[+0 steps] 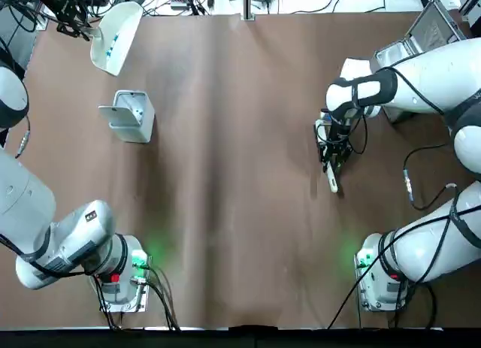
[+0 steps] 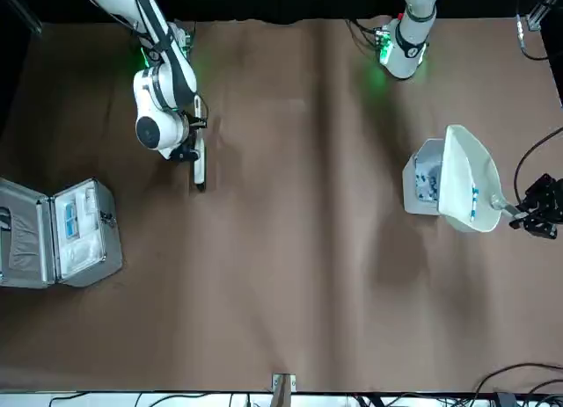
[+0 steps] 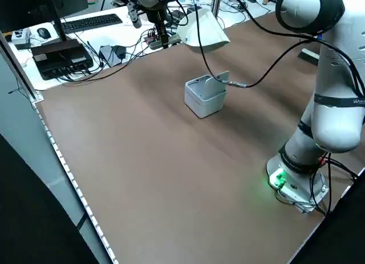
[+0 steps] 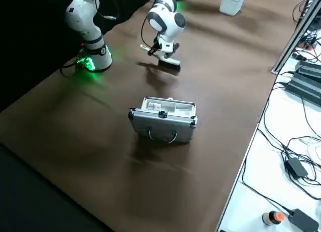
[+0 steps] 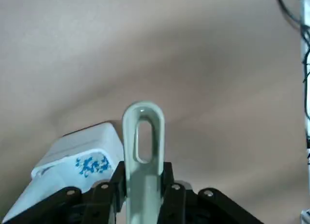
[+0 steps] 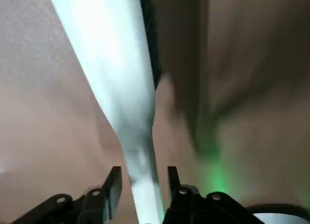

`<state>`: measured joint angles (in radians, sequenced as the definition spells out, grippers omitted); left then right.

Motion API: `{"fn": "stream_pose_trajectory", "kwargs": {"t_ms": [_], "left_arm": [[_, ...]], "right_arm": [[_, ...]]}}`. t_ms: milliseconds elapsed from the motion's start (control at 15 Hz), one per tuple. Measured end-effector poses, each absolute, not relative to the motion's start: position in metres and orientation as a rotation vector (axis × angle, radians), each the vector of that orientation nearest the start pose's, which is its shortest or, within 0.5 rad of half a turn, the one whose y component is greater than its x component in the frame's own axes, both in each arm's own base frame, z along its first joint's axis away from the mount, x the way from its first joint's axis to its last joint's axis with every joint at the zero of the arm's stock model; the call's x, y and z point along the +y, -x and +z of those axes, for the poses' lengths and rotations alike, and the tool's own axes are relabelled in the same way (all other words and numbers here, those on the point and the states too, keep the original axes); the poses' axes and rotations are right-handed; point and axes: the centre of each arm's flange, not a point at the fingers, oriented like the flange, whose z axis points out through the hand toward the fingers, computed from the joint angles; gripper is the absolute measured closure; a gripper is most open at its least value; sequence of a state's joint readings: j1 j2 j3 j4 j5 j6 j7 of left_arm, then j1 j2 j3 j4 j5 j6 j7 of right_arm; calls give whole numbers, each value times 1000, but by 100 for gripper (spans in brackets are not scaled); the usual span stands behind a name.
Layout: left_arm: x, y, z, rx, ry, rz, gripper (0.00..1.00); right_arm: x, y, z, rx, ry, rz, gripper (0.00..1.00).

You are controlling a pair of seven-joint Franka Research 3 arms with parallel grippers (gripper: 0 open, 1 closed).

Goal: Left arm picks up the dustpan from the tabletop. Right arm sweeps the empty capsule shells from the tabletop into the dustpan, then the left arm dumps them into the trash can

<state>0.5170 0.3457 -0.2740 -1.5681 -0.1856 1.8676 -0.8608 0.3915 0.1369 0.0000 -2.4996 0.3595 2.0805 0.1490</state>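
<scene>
In the top view's upper left, the left gripper pinches the handle of the dustpan, shells inside, near the trash can. At right, the right gripper holds the brush

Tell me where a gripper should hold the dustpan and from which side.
Take the dustpan by its narrow, slotted handle, coming from the side away from the broad pan, fingers across the handle's two long edges. The left gripper has it there now. Gripping the flared pan would likely disturb the capsule shells in it.
</scene>
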Motion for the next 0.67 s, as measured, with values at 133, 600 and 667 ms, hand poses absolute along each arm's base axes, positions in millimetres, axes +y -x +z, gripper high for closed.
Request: {"fn": "stream_pose_trajectory", "kwargs": {"t_ms": [133,600,667], "left_arm": [[169,-636,447,-1899,2809,127,67],[186,-643,449,-1992,2790,-152,67],[188,-644,449,-2001,2786,-186,67]], "right_arm": [[169,-369,204,40,2905,896,46],[173,-379,220,26,2871,963,1],[174,-384,225,24,2864,967,1]]}}
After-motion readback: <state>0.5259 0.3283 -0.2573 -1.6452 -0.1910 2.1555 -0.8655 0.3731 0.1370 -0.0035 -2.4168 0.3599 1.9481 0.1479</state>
